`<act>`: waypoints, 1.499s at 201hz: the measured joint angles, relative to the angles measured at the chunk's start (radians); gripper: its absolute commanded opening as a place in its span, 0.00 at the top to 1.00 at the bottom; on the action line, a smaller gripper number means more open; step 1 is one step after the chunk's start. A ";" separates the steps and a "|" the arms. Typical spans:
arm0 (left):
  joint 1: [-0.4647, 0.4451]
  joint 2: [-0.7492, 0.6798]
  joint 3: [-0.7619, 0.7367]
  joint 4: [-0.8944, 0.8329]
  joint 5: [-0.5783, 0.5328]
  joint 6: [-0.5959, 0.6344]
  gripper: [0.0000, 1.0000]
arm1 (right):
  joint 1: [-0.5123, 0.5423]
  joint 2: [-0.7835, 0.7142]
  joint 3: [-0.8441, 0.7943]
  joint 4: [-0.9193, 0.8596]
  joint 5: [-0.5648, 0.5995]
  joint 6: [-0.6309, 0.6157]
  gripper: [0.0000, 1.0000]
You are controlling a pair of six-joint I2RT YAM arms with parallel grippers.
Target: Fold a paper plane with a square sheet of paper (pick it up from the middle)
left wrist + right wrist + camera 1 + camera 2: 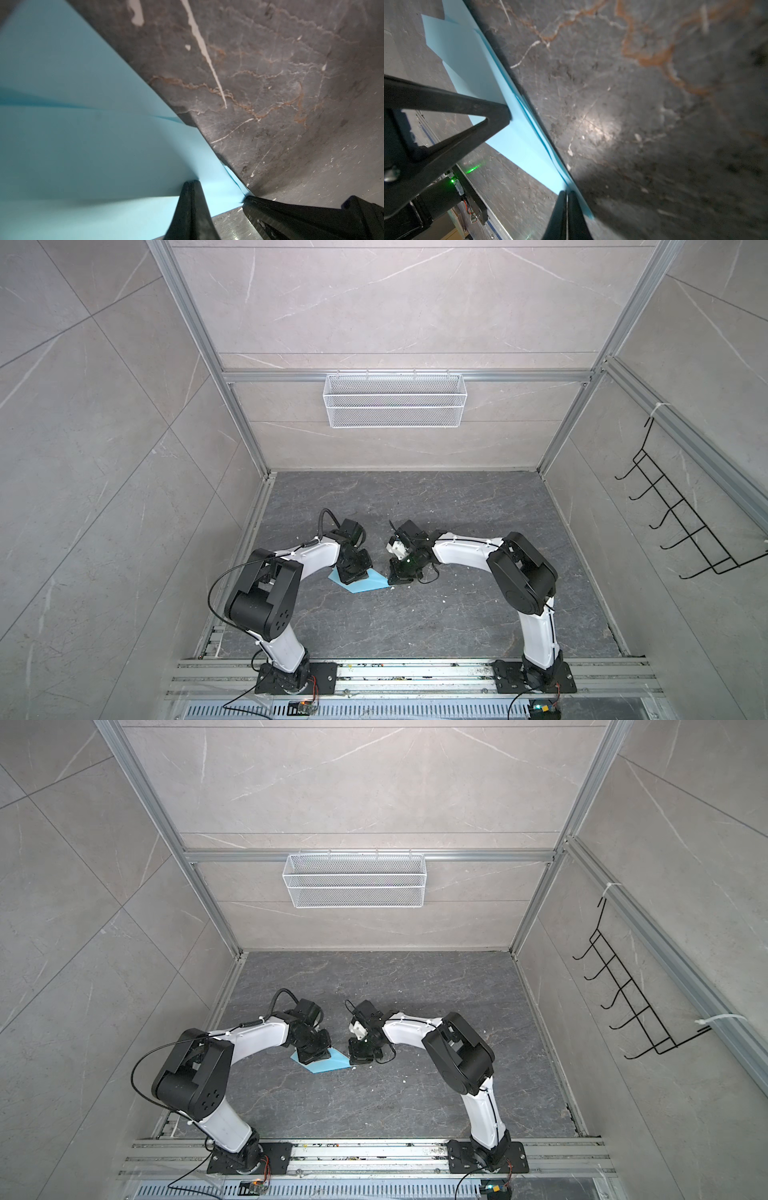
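Observation:
The light-blue sheet of paper [366,587] [327,1067] lies on the dark marble table, folded into a flat pointed shape with layered flaps. My left gripper [348,580] [310,1061] points down onto its left part. In the left wrist view this gripper [191,183] is shut, its tips pressing on the paper [83,135]. My right gripper [394,580] [356,1061] stands at the paper's right point. In the right wrist view it [566,192] is shut, and the folded edge of the paper [517,141] runs alongside one finger. Nothing shows between either pair of jaws.
A white wire basket [395,400] hangs on the back wall and a black wire hook rack [685,522] on the right wall. Aluminium rails [415,672] carry both arm bases at the front edge. Small white specks lie scattered on the table.

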 measured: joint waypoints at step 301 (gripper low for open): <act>0.000 0.006 0.008 -0.008 0.000 0.002 0.98 | 0.010 0.006 -0.011 0.050 -0.007 0.024 0.92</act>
